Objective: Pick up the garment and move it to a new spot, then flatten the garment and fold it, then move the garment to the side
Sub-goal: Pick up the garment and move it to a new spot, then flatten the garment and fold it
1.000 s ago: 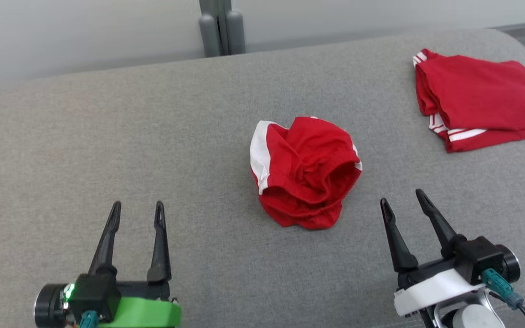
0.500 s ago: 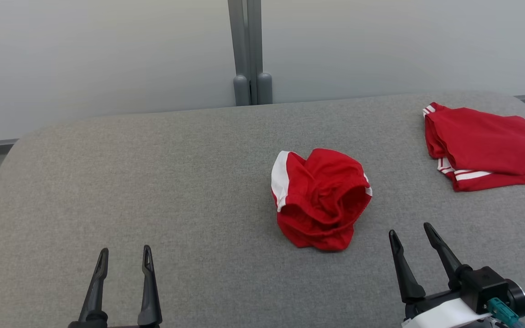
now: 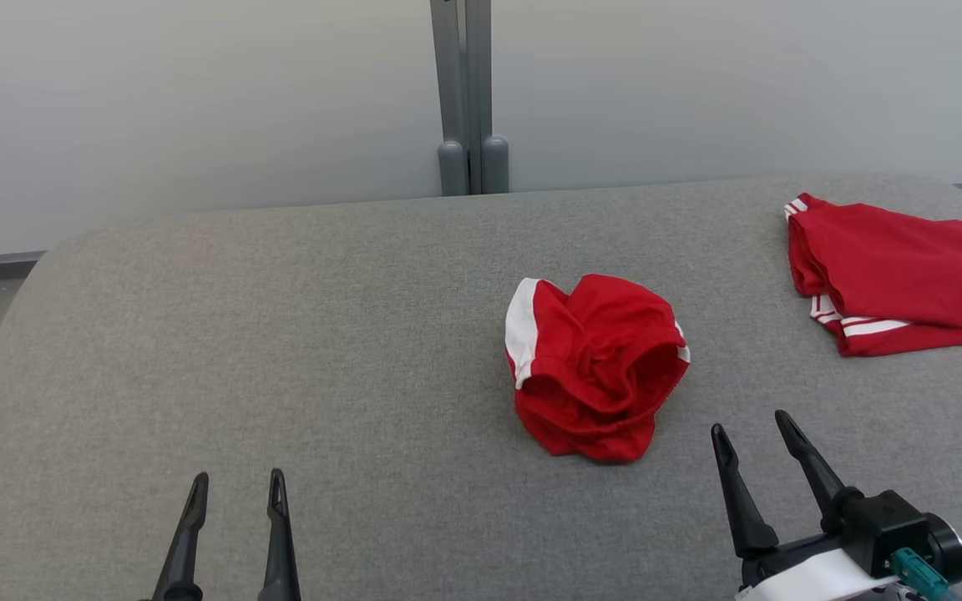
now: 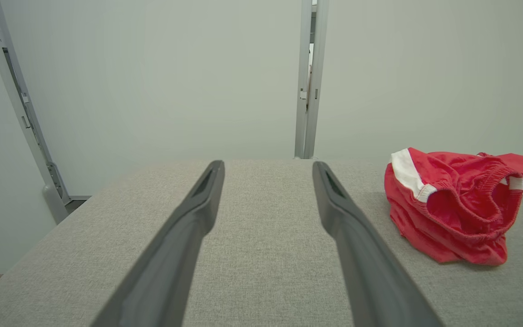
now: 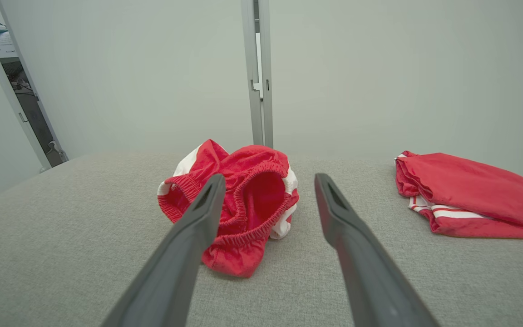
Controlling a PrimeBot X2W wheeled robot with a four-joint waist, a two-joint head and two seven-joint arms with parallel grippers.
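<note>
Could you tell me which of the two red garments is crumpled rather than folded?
The middle garment, bunched with its waistband open; the far-right garment lies folded flat.

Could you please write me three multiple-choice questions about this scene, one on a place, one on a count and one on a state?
1. In the head view, where does the folded red garment lie relative to the crumpled red garment?
A. nearer and to the left
B. farther and to the right
C. on top of it

2. How many red garments lie on the grey table?
A. one
B. two
C. three

3. How does the right gripper stand?
A. open, holding nothing
B. shut on the crumpled garment
C. shut on nothing

Answers:
1. B, it lies near the table's far right corner, apart from the crumpled one.
2. B, one is crumpled in a heap and one is folded flat.
3. A, its two fingers stand apart over bare table, short of the cloth.
</note>
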